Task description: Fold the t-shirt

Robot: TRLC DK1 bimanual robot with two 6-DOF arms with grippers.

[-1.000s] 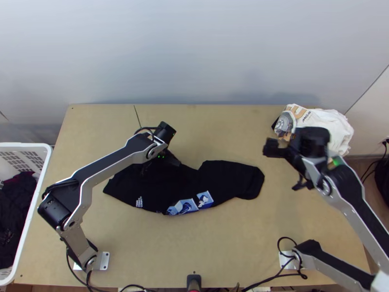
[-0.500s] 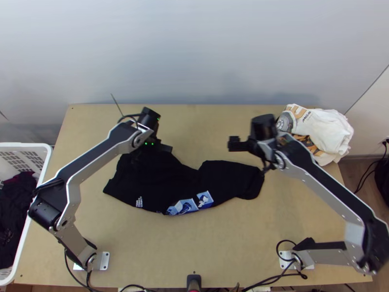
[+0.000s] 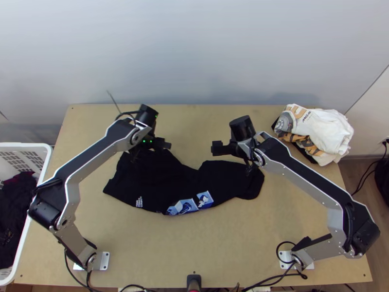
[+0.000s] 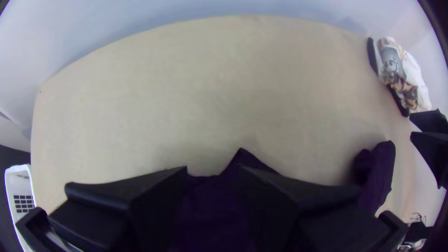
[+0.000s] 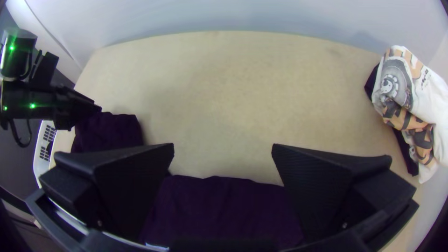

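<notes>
On the table (image 3: 233,243), between its side edges, your shirt (image 3: 170,185) lay bunched, folding seemingly all ahead, left gripper (image 4: 213,169) and right gripper (image 5: 223,148) fingers parted.

White basket (image 3: 24,145) of dark clothes (image 3: 15,216) beside the table (image 3: 194,248), printed white cloth (image 3: 327,127) on its far corner

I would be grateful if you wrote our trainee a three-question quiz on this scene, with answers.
1. True or false: the black t-shirt lies in an uneven shape, not a neat rectangle.
2. Where is the white printed cloth? a) in the basket; b) at the table's far right corner; c) on top of the black t-shirt.
3. Fill in: the fingers of the right tool are ____ (open or shut).

Key: 1 true; 2 b; 3 open.
</notes>
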